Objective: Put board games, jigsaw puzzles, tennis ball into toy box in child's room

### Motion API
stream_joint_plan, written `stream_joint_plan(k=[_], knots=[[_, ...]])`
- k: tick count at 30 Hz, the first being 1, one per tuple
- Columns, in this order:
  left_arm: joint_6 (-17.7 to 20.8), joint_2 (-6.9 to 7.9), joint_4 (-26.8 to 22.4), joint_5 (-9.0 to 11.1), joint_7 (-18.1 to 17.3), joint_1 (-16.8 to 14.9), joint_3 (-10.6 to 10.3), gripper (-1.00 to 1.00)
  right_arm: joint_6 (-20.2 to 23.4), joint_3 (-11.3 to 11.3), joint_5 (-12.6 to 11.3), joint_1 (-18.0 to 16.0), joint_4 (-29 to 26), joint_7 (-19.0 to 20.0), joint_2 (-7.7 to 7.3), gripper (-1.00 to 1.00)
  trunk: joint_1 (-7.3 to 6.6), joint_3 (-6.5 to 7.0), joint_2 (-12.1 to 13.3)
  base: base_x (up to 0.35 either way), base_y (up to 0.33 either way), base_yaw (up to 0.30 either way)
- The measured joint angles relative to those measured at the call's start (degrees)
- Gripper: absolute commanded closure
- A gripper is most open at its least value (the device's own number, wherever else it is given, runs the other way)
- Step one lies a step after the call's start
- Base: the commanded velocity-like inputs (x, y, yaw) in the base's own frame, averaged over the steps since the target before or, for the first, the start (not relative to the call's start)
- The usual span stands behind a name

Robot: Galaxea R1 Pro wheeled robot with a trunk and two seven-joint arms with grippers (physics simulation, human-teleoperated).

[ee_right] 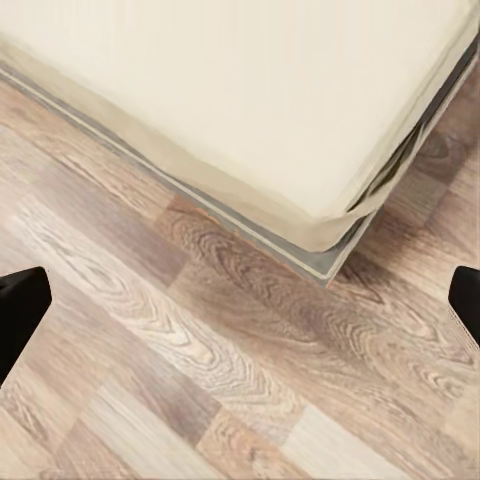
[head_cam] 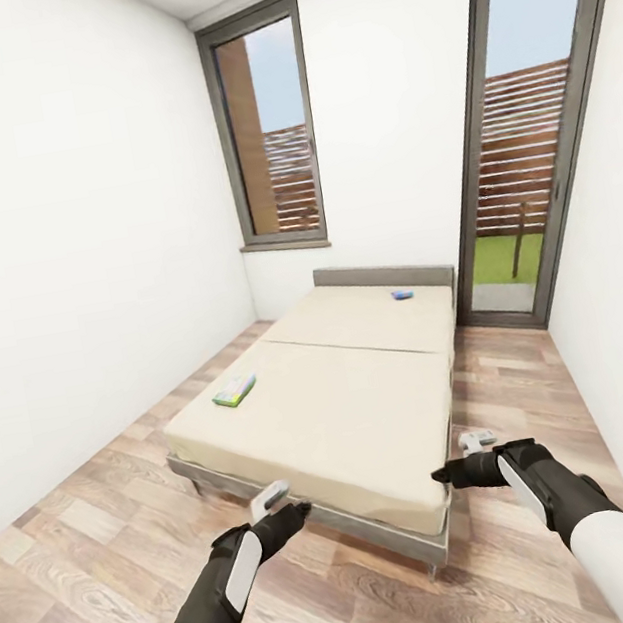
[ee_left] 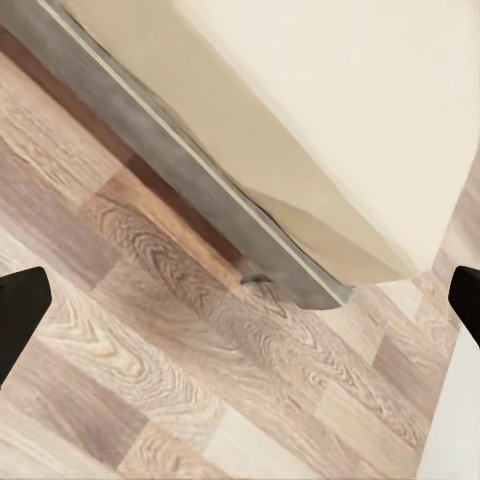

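Both grippers are held out low ahead of the robot, just short of the foot of the bed: the left gripper [head_cam: 280, 504] near the foot's left part, the right gripper [head_cam: 463, 458] by its right corner. Each wrist view shows dark fingertips wide apart at the picture's edges with only floor and bed corner between them, so both stand open and hold nothing.

From largest to smallest: the child's room, white-walled with a wood plank floor [head_cam: 91, 571], a tall window [head_cam: 272, 136] and a glazed door [head_cam: 527, 144] on the far wall. Then the bed [head_cam: 340, 418], a cream mattress on a grey frame, running lengthways away from the robot. Then the two board games on it. The white and green board game [head_cam: 235, 390] lies near the bed's left edge, about halfway up, its long axis slanting toward the far right. The blue board game [head_cam: 402, 293] lies far off by the headboard, right of centre.

The move ahead turns on this: the white and green box sits forward and a little left of the left gripper, well apart from it, so I judge the left arm the nearer one, and the base probably needs to close in along the left side first. The blue box is beyond either arm from here
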Motion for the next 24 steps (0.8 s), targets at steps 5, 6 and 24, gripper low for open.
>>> stream_joint_plan(k=[5,6,24], knots=[[0.00,0.01,-0.01,-0.02,0.15,0.01,0.01,-1.00,0.00,0.01,0.00,-0.02,0.01,-0.02,-0.01,-1.00,0.00,0.00,0.00,0.334,-0.018,0.105],[0.00,0.01,-0.01,-0.02,0.15,0.01,0.01,-1.00,0.00,0.01,0.00,-0.02,0.01,-0.02,-0.02,-1.00,0.00,0.00,0.00,0.336,-0.035,0.167],[-0.01,0.06,-0.02,-0.03,0.27,0.02,0.01,-1.00,0.06,0.08,0.56,-0.01,0.02,-0.08,0.03,-1.00,0.00,0.00,0.00,0.333,-0.131,0.251]])
